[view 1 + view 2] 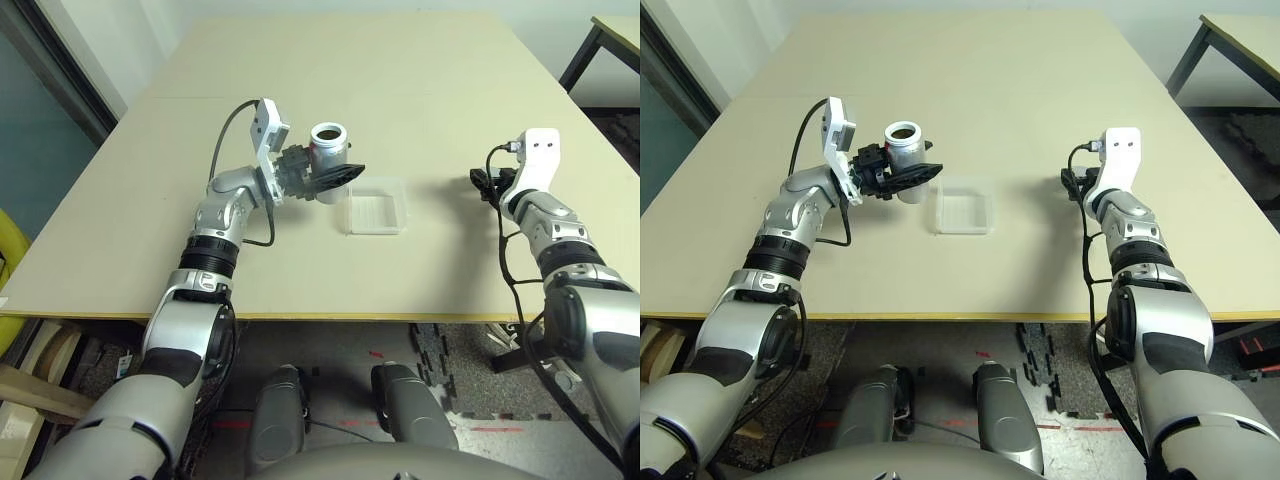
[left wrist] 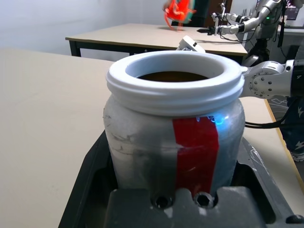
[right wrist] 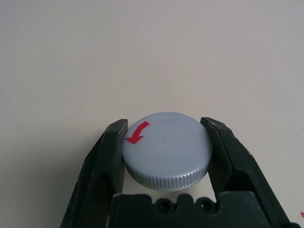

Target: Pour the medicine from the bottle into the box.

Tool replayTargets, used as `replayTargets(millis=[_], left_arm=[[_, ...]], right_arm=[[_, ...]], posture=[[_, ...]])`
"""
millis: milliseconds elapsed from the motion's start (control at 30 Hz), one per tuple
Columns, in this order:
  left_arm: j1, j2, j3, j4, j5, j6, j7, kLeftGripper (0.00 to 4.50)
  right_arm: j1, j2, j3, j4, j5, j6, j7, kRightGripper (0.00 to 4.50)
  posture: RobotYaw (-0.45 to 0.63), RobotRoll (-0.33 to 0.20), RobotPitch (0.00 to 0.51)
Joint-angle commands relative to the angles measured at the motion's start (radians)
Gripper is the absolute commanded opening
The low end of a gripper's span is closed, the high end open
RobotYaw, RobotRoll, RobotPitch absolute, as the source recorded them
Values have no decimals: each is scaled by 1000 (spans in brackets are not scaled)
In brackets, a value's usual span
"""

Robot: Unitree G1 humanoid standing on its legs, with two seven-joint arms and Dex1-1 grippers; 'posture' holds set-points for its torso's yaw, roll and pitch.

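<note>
My left gripper [image 1: 338, 178] is shut on the bottle [image 1: 328, 150], a white-grey bottle with a red stripe [image 2: 195, 152]. It holds the bottle upright above the table, just left of the box [image 1: 376, 208]. The bottle's mouth is uncapped, and something brown, the medicine [image 2: 173, 76], shows inside. The box is a clear, shallow square tray lying flat on the table. Far to the right, my right gripper [image 1: 482, 181] is low at the table top. Its fingers sit against both sides of the round grey cap [image 3: 166, 149], which has a red arrow on top.
The beige table [image 1: 400, 90] stretches far behind the box and between my two arms. Its front edge runs just under my forearms. A second table [image 1: 615, 40] stands off to the back right.
</note>
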Motion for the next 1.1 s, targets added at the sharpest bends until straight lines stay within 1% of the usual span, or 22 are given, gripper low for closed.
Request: replayTargets(millis=[33, 67, 100, 233, 367, 500, 733, 833, 900, 1100], left_arm=[[-9, 7, 3, 11, 7, -10, -4, 2764], [-10, 7, 3, 13, 7, -11, -4, 2764], [-10, 8, 3, 13, 7, -10, -4, 2764], [-12, 11, 2, 17, 9, -12, -4, 2764], [-16, 13, 2, 24, 12, -15, -2, 2764], [-21, 16, 3, 33, 14, -20, -1, 2764], [-29, 22, 4, 49, 15, -27, -2, 2764], [-35, 25, 5, 60, 16, -31, -4, 2764], [-39, 30, 4, 68, 20, -34, -4, 2764], [-56, 41, 2, 95, 25, -42, -8, 2764]], right_arm=[[5, -7, -15, 16, 7, -7, -4, 3882], [2, -6, -16, 12, 8, -12, -3, 4336], [-1, -6, -14, 5, 5, -23, 1, 4500], [-12, -3, -11, -15, 5, -52, 19, 4500], [-26, -1, 0, -55, 9, -78, 85, 4500], [-42, -15, 13, -141, 28, -95, 234, 4500], [1, -57, 34, -333, 102, -20, 535, 4500], [50, -106, 74, -428, 112, 20, 679, 4500], [91, -138, 94, -509, 137, 64, 778, 4500], [211, -233, 142, -669, 153, 115, 954, 4500]], posture=[[-219, 0, 62], [-219, 0, 62], [-219, 0, 62], [-222, 0, 63], [-226, 0, 65], [-233, 0, 70], [-239, 0, 73], [-243, 0, 75], [-247, 0, 77], [-254, 0, 80]])
